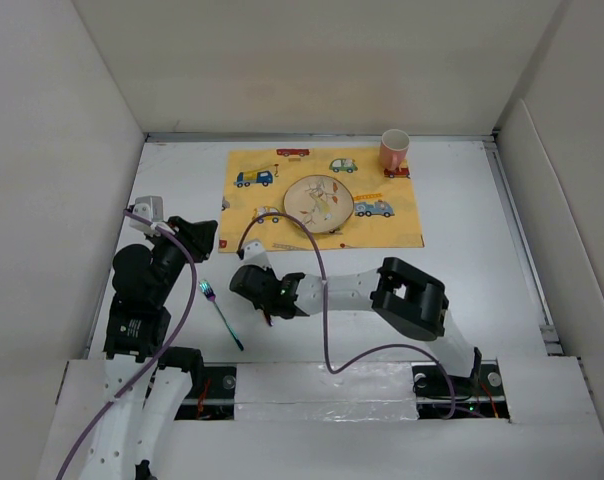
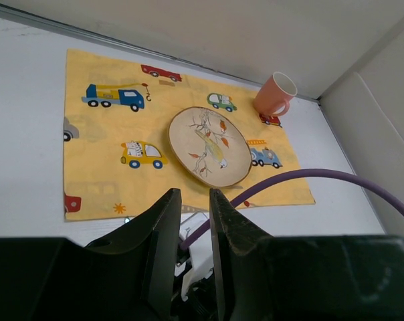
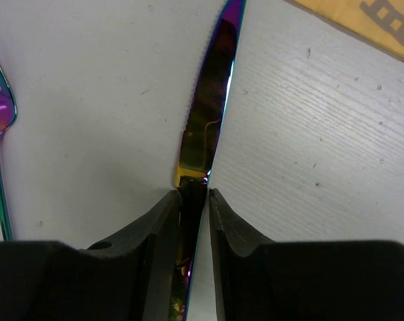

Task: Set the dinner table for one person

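On the white dinner table (image 1: 472,260), an iridescent knife (image 3: 212,100) lies flat with its blade pointing away. My right gripper (image 3: 194,197) is shut on its handle, low at the table's near middle (image 1: 257,290). A matching fork (image 1: 220,315) lies just left of it (image 3: 0,134). My left gripper (image 2: 190,197) hovers at the left side (image 1: 197,235), its jaws a little apart with nothing between them. A patterned plate (image 1: 318,203) sits on the yellow car placemat (image 1: 382,230), with a pink cup (image 1: 394,150) at the mat's far right corner.
Off-white panels wall the table at the back and both sides. A purple cable (image 1: 317,290) loops over the right arm, and another (image 1: 187,290) runs along the left arm. The left wrist view looks over the placemat (image 2: 102,134), plate (image 2: 210,147) and cup (image 2: 275,95).
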You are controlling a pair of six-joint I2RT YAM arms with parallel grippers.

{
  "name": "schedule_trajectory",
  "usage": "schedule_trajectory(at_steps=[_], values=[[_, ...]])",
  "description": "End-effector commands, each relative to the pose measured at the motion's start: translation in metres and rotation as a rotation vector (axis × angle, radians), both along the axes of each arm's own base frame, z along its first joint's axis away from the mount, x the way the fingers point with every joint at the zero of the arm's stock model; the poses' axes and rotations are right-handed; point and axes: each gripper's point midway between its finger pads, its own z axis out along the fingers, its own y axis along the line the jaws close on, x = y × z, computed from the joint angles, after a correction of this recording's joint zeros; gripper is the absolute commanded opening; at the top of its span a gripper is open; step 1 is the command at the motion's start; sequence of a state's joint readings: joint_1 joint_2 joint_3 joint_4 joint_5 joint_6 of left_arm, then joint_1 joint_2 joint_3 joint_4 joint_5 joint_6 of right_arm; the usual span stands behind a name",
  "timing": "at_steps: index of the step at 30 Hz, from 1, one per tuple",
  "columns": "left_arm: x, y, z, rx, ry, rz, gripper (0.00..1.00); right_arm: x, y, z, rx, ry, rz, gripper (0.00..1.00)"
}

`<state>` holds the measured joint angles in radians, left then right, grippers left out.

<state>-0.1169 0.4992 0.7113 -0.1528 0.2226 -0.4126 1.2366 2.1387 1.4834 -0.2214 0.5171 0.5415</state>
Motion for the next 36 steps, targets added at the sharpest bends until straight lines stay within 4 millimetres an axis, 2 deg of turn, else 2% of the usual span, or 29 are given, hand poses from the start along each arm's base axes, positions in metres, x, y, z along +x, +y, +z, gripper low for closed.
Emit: schedule_trajectory(at_steps=[1,6,8,9,19,28,29,32,36], values=[[-0.005,0.002,0.031,-0.001,-0.087,0.009,0.21,-0.003,-0.025,-0.017,-0.057,0.022,-0.043,0.26],[-0.004,0.004,0.030,0.003,-0.085,0.018,0.20,-0.002,-0.037,-0.013,-0.050,0.022,-0.063,0.14],[-0.005,0.004,0.031,0.002,-0.089,0.021,0.20,-0.003,-0.041,-0.013,-0.049,0.021,-0.062,0.05],[-0.005,0.004,0.032,0.002,-0.091,0.020,0.20,-0.004,-0.040,-0.007,-0.033,0.019,-0.061,0.01],[-0.004,0.005,0.031,0.006,-0.087,0.023,0.19,0.003,-0.044,0.050,0.072,-0.043,-0.064,0.00],[-0.003,0.004,0.030,0.006,-0.081,0.018,0.18,0.008,-0.053,0.067,0.090,-0.050,-0.068,0.00],[-0.003,0.004,0.030,0.006,-0.083,0.018,0.18,0.015,-0.061,0.065,0.083,-0.044,-0.083,0.00],[-0.003,0.004,0.028,0.008,-0.077,0.018,0.18,0.024,-0.072,0.078,0.102,-0.050,-0.096,0.00],[-0.002,0.003,0.029,0.007,-0.078,0.017,0.18,0.051,-0.108,0.092,0.103,-0.062,-0.156,0.00]])
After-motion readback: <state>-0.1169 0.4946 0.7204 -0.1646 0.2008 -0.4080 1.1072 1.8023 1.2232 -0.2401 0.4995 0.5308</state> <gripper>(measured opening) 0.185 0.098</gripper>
